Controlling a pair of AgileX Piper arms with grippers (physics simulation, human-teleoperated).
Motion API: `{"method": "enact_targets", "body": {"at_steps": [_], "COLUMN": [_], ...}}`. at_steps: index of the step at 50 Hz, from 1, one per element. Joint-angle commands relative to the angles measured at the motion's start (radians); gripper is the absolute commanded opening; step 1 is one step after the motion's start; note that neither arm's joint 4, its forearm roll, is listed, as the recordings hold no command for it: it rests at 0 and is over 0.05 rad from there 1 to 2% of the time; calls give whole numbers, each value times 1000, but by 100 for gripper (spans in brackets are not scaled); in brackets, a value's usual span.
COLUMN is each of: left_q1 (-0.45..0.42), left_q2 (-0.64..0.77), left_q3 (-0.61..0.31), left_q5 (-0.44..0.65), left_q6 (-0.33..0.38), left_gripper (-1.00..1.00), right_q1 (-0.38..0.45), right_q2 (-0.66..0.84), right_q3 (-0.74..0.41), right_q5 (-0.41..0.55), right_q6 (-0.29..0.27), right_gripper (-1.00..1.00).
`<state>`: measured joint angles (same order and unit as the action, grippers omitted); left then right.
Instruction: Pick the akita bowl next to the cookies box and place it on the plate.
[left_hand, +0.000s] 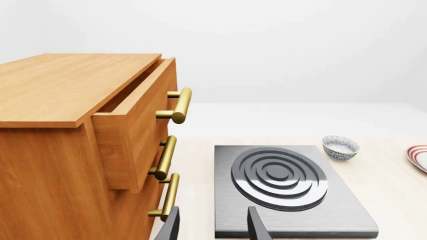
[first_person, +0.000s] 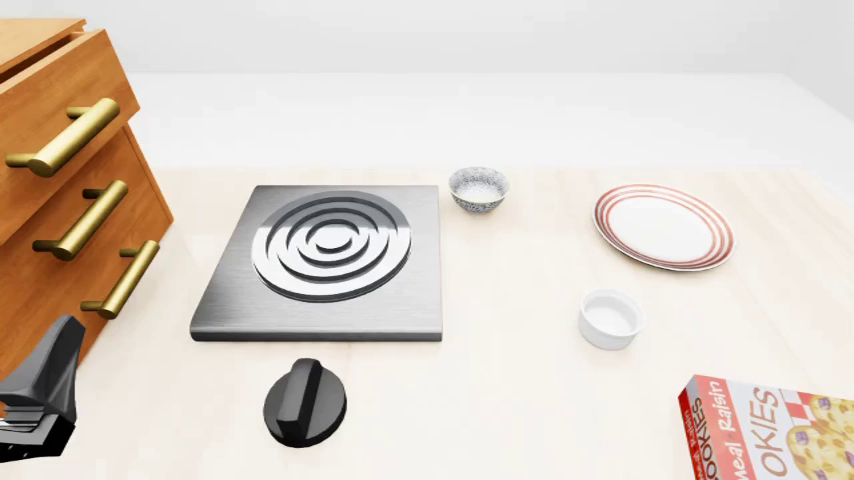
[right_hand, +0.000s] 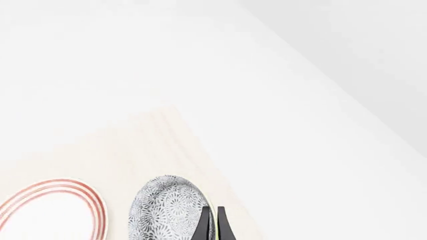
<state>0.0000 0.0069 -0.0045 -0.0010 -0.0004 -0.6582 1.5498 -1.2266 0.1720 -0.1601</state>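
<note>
Right wrist view: right gripper (right_hand: 211, 223) fingers nearly together, pinching the rim of the akita bowl (right_hand: 167, 207); bowl tipped, patterned outside facing camera, apparently lifted clear of the table. Plate (right_hand: 50, 207) just beside it in that view. In the front view neither this bowl nor the right arm shows; plate (first_person: 663, 226) sits far right, cookies box (first_person: 774, 430) at near right corner, white cup (first_person: 610, 318) between them. A second patterned bowl (first_person: 478, 188) stands right of the stove plate (first_person: 327, 262), by its far right corner – not the target.

Left gripper (left_hand: 212, 225) parked near left by the drawer cabinet (left_hand: 80, 145), fingers spread, empty.

Step judged: carry phase, grasp done. Next: bring bowl over plate centre, level it, lower, release
</note>
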Motion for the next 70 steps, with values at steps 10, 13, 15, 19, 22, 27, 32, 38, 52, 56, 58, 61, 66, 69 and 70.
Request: {"method": "enact_targets", "body": {"at_steps": [10, 13, 15, 19, 22, 27, 32, 38, 52, 56, 58, 61, 66, 69, 70], "left_q1": [0, 0, 0, 0, 0, 0, 0, 0, 0, 0, 0, 0, 0, 0, 0], "left_q2": [0, 0, 0, 0, 0, 0, 0, 0, 0, 0, 0, 0, 0, 0, 0], "left_q3": [0, 0, 0, 0, 0, 0, 0, 0, 0, 0, 0, 0, 0, 0, 0], "left_q5": [0, 0, 0, 0, 0, 0, 0, 0, 0, 0, 0, 0, 0, 0, 0], "left_q6": [0, 0, 0, 0, 0, 0, 0, 0, 0, 0, 1, 0, 0, 0, 0], "left_gripper": [100, 100, 100, 100, 100, 100, 100, 100, 100, 100, 100, 100, 100, 100, 100], "right_q1": [223, 250, 262, 304, 320, 363, 416, 475, 539, 538, 530, 526, 521, 512, 507], "right_q2": [-7, 19, 35, 69, 90, 125, 168, 226, 437, 450, 459, 468, 473, 479, 478], "right_q3": [-209, -211, -216, -223, -223, -218, -192, -129, -3, -3, -7, -8, -4, 2, 5], "right_q5": [149, 143, 136, 123, 112, 97, 64, -18, -252, -260, -263, -269, -278, -289, -293], "right_q6": [237, 266, 278, 313, 308, 333, 359, 363, 342, 334, 317, 308, 300, 291, 287], "right_gripper": [-100, -100, -100, -100, -100, -100, -100, -100, -100, -100, -100, -100, -100, -100, -100]}}
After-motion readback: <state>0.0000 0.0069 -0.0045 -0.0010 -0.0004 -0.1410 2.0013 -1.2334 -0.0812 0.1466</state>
